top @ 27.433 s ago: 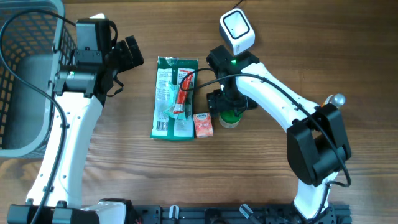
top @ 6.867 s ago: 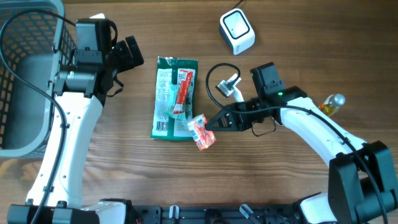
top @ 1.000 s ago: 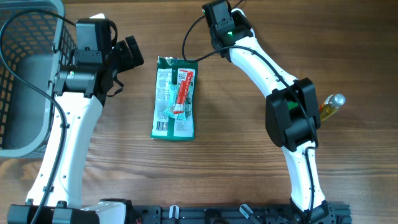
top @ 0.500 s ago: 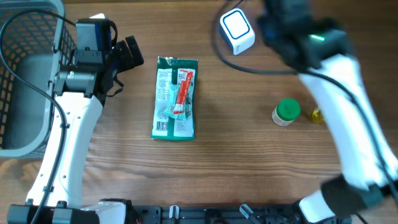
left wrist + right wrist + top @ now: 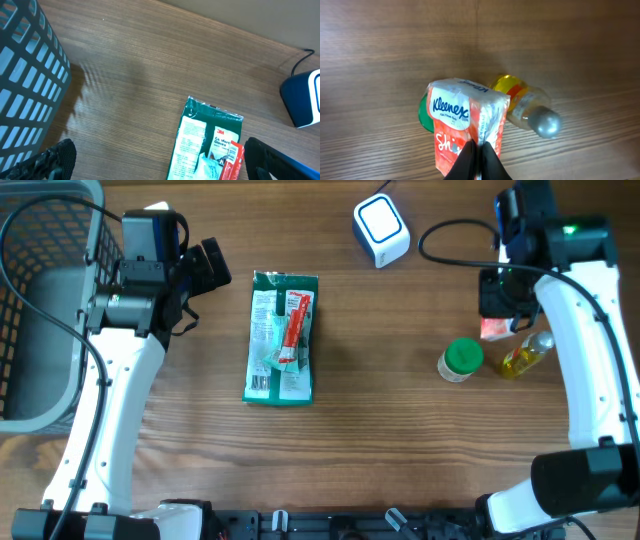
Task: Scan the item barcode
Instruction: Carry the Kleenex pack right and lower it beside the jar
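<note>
The item is an orange Kleenex tissue pack (image 5: 465,120). My right gripper (image 5: 479,150) is shut on a fold of its wrapper and holds it above the table. Seen from overhead, the pack (image 5: 494,328) hangs under the right gripper (image 5: 502,308) at the right side, well to the right of the white and blue barcode scanner (image 5: 381,227). My left gripper (image 5: 205,270) stays at the back left beside the basket. Its fingers are wide open and empty in the left wrist view (image 5: 160,160).
A green-lidded jar (image 5: 461,360) and a yellow bottle (image 5: 525,356) lie just below the held pack. A green glove packet (image 5: 282,337) with a red tube (image 5: 294,330) on it lies mid-table. A grey wire basket (image 5: 45,300) fills the far left corner.
My right arm has swung from over the scanner at the back to the right side, carrying the tissue pack. The scanner, jar and bottle are now uncovered. The left arm has not moved.
</note>
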You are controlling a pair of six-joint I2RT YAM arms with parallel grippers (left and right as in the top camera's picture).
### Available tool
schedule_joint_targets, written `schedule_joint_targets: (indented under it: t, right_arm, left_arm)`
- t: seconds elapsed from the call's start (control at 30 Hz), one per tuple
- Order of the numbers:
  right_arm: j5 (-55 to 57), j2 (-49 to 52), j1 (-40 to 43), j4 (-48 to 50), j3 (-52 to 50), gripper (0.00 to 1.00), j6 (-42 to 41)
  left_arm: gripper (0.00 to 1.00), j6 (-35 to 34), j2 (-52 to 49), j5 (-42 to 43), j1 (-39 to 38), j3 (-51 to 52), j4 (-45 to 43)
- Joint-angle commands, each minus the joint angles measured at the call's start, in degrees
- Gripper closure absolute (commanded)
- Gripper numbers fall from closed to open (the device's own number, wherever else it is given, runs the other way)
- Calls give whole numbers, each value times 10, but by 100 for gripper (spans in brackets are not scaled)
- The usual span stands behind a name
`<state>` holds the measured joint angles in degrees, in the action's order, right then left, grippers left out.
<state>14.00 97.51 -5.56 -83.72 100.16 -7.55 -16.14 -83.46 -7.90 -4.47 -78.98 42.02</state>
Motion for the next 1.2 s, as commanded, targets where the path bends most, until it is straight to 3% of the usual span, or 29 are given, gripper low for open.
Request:
schedule_joint_targets:
  t: [0.0, 0.17, 0.4, 0.6, 1.0, 1.17]
  right_arm:
    - [36, 4, 0, 39, -62, 96, -14]
    - [73, 4, 0, 108, -146, 96, -14]
    - [-108, 4, 0, 124, -177, 96, 5]
    - [-136, 4, 0, 103, -177, 96, 5]
    - [103, 4, 0, 110, -178, 96, -33]
    - [121, 4, 0, 118, -178, 96, -29]
  left_arm:
    - [0, 9, 2, -5, 2, -7, -2]
    - [0, 9, 2, -5, 2, -7, -2]
    - [0, 9, 2, -5, 2, -7, -2]
    - [0, 9, 2, -5, 2, -7, -2]
    - [0, 9, 2, -5, 2, -7, -2]
    - [0, 9, 2, -5, 2, -7, -2]
